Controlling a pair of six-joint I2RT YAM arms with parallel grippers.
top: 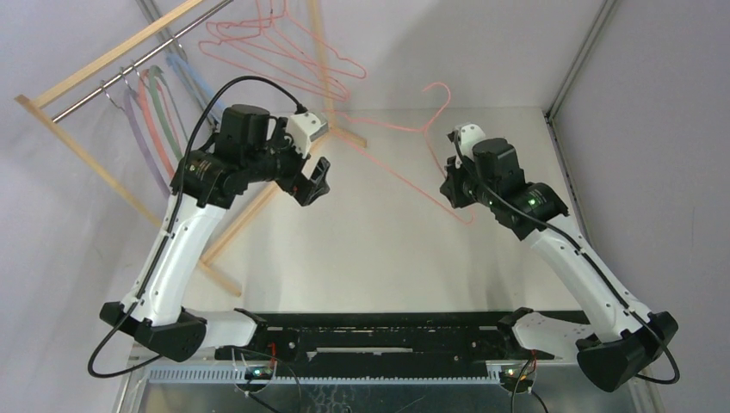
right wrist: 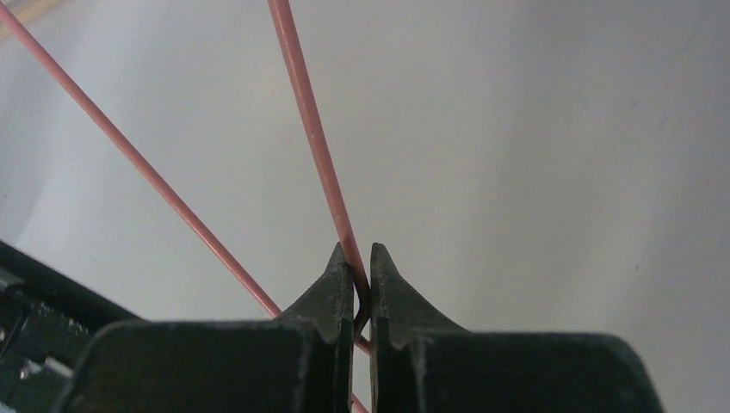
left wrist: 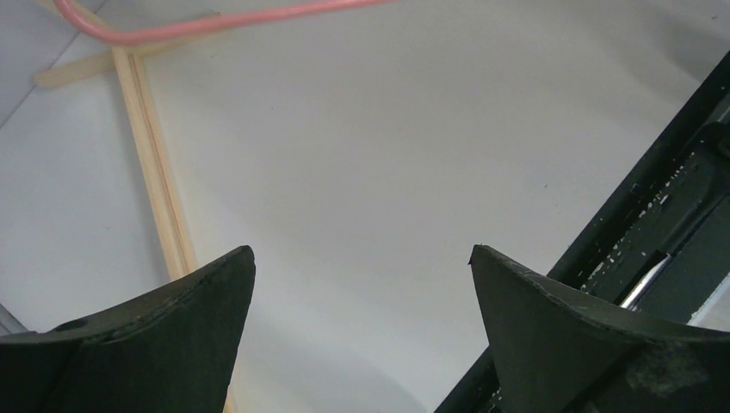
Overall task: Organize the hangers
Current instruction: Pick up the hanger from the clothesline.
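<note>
1. Right gripper [right wrist: 357,249]: we find the jaws drawn narrow and pinched onto one strand of a pink wire hanger [right wrist: 314,129]. A second strand of the same wire runs just left of the fingers, untouched.

2. Left gripper [left wrist: 361,249]: we find the jaws spread wide, with nothing between them. It hangs above the table [left wrist: 361,129], apart from every hanger.

3. Count of hangers. We take the wooden rack [top: 86,158] as reference.
- One pink wire hanger is in the right gripper, to the right of the rack and off its metal rod [top: 112,79]. Its hook points up and away from the arms. Its left corner reaches towards the rack's right foot, and its lower corner sits just below the gripper.
- Four thick curved hangers [top: 159,125] hang side by side on the left part of the rod: one lilac, one pink, one green and one blue.
- A cluster of pink wire hangers [top: 258,39] hangs on the right part of the rod. We see at least three, but they overlap and we cannot fix the number.

4. Position relative to the end effectors. The left gripper sits just in front of the rack, below the wire cluster and to the right of the four thick hangers. Its wrist view shows a rounded pink wire corner [left wrist: 172,30] over the rack's foot; we cannot tell which hanger it belongs to. The right gripper stands well to the right of the rack.
</note>
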